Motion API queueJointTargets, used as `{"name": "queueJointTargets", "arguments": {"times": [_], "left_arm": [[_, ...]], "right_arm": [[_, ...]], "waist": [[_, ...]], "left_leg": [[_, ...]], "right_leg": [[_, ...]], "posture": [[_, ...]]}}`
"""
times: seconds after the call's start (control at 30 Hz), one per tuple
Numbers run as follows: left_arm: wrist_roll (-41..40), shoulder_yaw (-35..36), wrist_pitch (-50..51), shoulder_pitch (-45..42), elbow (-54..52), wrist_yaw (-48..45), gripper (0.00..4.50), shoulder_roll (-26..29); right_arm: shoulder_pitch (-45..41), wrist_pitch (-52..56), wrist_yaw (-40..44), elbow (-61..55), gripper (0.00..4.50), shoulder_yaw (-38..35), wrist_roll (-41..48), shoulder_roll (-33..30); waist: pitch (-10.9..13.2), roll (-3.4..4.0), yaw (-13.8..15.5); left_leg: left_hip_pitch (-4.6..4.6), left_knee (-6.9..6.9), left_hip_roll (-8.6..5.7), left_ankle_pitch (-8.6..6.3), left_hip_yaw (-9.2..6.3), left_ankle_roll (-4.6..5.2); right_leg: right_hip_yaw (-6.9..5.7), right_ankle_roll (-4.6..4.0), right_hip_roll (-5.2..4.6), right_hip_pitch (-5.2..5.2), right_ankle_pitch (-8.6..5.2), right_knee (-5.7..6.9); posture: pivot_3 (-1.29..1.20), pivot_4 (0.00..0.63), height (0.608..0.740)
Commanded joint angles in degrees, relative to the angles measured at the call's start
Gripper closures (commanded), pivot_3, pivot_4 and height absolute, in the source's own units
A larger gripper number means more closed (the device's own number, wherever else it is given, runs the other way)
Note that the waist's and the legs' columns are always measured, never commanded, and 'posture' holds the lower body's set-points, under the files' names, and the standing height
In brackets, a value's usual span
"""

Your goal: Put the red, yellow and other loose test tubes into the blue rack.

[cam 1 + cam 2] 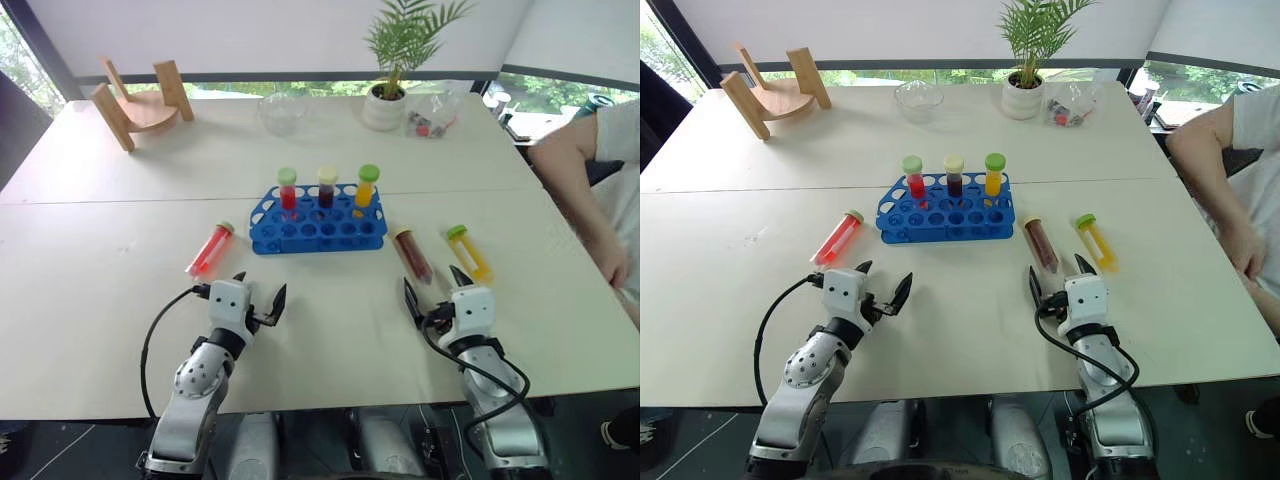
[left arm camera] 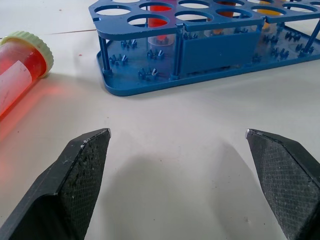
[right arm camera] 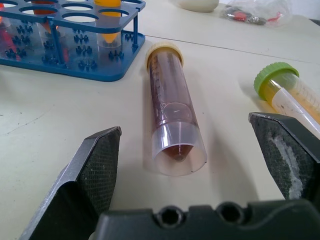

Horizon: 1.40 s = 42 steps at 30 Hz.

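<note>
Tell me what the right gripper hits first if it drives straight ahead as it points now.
Most likely the brown tube: it lies on the table just ahead of the open right gripper, its tip toward the fingers. Whether the gripper would pass over it is unclear.

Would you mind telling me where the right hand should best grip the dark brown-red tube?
Probably mid-body, from above, fingers straddling its width. The dark brown-red tube lies flat, conical tip toward the open right hand, cap toward the blue rack.
</note>
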Motion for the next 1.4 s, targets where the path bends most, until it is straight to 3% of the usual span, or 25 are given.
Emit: {"name": "queueJointTargets", "arguments": {"times": [0.03, 0.73, 0.9, 1.03, 1.17, 1.3, 1.4], "left_arm": [[-1.03, -0.11, 0.87, 1.02, -1.64, -0.40, 0.03, -0.19], [-0.78, -0.81, 1.91, 0.44, -1.16, -0.23, 0.03, -0.27], [-0.91, -0.73, 2.16, -0.43, -2.15, -1.85, 0.03, 1.33], [-6.95, 2.25, 9.05, -4.12, -8.52, -8.74, 0.03, 7.72], [-19.20, 8.08, 19.57, -9.18, -15.04, -18.75, 0.03, 18.29], [-31.48, 14.12, 28.88, -15.29, -15.78, -29.94, 0.03, 30.99], [-37.09, 16.47, 32.26, -17.94, -13.98, -38.86, 0.03, 39.64]], "right_arm": [[0.38, 0.40, 0.22, -1.54, 0.00, -0.51, 0.16, -0.63], [0.74, 1.54, 1.63, -3.87, 0.00, -1.03, 0.40, -1.81], [0.64, 6.19, 4.33, -8.69, 0.00, -1.02, 1.41, -3.87], [-3.61, 20.58, 8.49, -18.17, 0.00, -3.41, 5.09, -8.33], [-14.08, 42.93, 13.43, -22.84, 0.00, -6.89, 10.37, -16.89], [-30.81, 67.90, 19.39, -18.05, 0.00, -7.82, 16.99, -28.07], [-44.36, 81.39, 25.71, -7.87, 0.00, -3.60, 21.63, -36.16]], "waist": [[0.00, 0.00, -0.01], [0.00, 0.00, 0.06], [0.01, 0.02, 0.06], [0.07, 0.02, 0.02], [0.13, 0.09, -0.18], [0.23, 0.19, -0.11], [0.35, 0.26, -0.17]], "left_leg": [[0.00, 0.00, 0.00, 0.00, 0.00, 0.00], [-0.03, 0.00, 0.00, 0.00, 0.04, 0.00], [-0.03, 0.00, -0.01, 0.00, 0.05, 0.00], [-0.12, 0.01, 0.00, 0.00, 0.04, 0.00], [-0.48, 0.19, 0.04, 0.01, -0.04, 0.01], [-0.66, 0.20, 0.03, 0.02, -0.10, 0.02], [-0.81, 0.17, 0.03, 0.00, -0.07, 0.06]], "right_leg": [[0.00, 0.00, 0.00, 0.00, 0.00, 0.00], [0.01, 0.00, -0.02, -0.02, 0.00, -0.02], [0.01, 0.00, -0.02, -0.03, 0.00, -0.02], [0.01, -0.01, -0.01, -0.14, 0.01, 0.00], [-0.08, -0.08, 0.03, -0.41, 0.08, 0.08], [-0.16, -0.08, 0.04, -0.57, 0.09, 0.09], [-0.16, -0.06, 0.05, -0.80, 0.08, 0.08]], "posture": [[0.00, 0.150, 0.740], [0.00, 0.150, 0.740], [0.00, 0.150, 0.740], [0.00, 0.150, 0.740], [0.00, 0.150, 0.740], [0.00, 0.150, 0.740], [0.00, 0.150, 0.740]]}}
